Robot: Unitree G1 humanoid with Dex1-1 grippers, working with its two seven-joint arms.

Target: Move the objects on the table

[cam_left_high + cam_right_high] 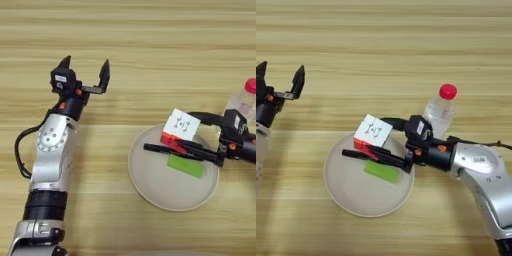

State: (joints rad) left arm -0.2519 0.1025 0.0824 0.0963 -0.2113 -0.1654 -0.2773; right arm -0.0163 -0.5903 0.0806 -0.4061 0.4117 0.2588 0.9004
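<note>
So the right gripper (376, 142) is reaching in from the right side over a round beige plate (341, 190) and it's got the white-topped puzzle cube (373, 130) pinched between its 2 black fingers, 1 finger curving over the far side and the other running along the near side. The cube is tilted, white face up with the red side showing underneath, held over the far edge of the plate. It's lifted clear of the plate.

The flat green block (383, 171) lies on the plate, just in front of the lower finger. There's a thin black thing along that finger that could be the marker pen, but honestly I can't separate it from the finger itself.

The clear bottle with the red cap (441, 109) stands upright on the table (406, 45), just behind the right wrist, off the plate.

The left gripper (85, 70) is well off to the left, over bare wood, fingers spread wide apart and holding nothing.
</note>
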